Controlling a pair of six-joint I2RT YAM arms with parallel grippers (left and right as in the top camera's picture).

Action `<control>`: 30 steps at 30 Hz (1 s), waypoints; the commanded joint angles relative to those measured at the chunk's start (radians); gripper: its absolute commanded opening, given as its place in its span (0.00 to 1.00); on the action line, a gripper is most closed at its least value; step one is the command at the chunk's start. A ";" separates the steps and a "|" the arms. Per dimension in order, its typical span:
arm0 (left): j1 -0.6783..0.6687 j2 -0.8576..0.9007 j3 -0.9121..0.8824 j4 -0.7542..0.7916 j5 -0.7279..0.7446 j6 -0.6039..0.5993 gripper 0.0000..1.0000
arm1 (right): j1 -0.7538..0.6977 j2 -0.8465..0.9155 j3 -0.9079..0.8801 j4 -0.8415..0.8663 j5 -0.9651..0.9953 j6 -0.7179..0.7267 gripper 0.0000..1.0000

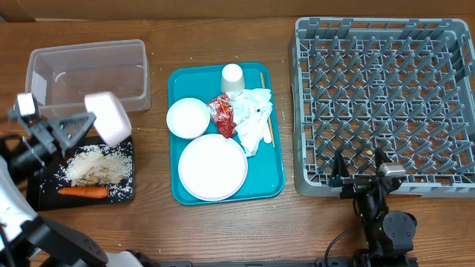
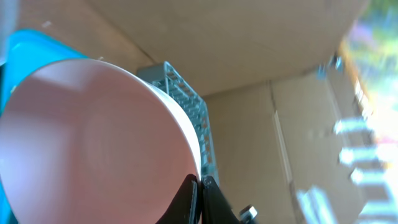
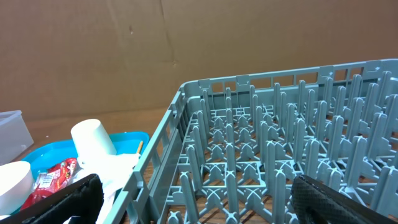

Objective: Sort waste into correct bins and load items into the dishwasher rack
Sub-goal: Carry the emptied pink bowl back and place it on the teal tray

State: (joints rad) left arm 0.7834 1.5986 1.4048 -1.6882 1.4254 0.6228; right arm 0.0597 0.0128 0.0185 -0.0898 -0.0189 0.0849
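Observation:
My left gripper [image 1: 92,123] [image 2: 200,181] is shut on the rim of a small white bowl [image 1: 110,117] [image 2: 93,143], tipped on its side above the black tray bin [image 1: 44,194]. In that tray lie pale food scraps [image 1: 96,167] and a carrot [image 1: 83,192]. The clear tub bin [image 1: 89,74] stands behind it. On the teal tray [image 1: 178,194] are a plate [image 1: 212,167], a second bowl [image 1: 188,117], a cup [image 1: 233,78] [image 3: 93,143], a red wrapper [image 1: 223,115], napkins [image 1: 254,115] and a wooden stick [image 1: 265,111]. My right gripper [image 1: 361,172] [image 3: 199,205] is open over the front left edge of the dishwasher rack [image 1: 382,104] [image 3: 280,124].
Cardboard walls stand behind the table. The rack's upright pegs fill the right side. Bare wood shows between the tub and the teal tray and along the front edge.

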 commanded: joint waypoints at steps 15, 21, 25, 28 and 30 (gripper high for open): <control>-0.815 -0.023 0.431 0.689 -1.214 -0.893 0.04 | 0.003 -0.009 -0.010 0.006 0.003 -0.003 1.00; -1.025 0.072 0.430 0.807 -1.504 -0.893 0.04 | 0.003 -0.009 -0.010 0.006 0.003 -0.003 1.00; -1.086 0.182 0.430 0.834 -1.620 -0.893 0.04 | 0.003 -0.009 -0.010 0.006 0.003 -0.003 1.00; -1.097 0.265 0.430 0.856 -1.638 -0.893 0.04 | 0.003 -0.009 -0.010 0.006 0.003 -0.003 1.00; -1.097 0.311 0.430 0.869 -1.638 -0.897 0.04 | 0.003 -0.009 -0.010 0.006 0.003 -0.003 1.00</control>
State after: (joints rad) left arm -0.3130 1.8469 1.8202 -0.8333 -0.1188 -0.2531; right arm 0.0597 0.0128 0.0185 -0.0906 -0.0189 0.0849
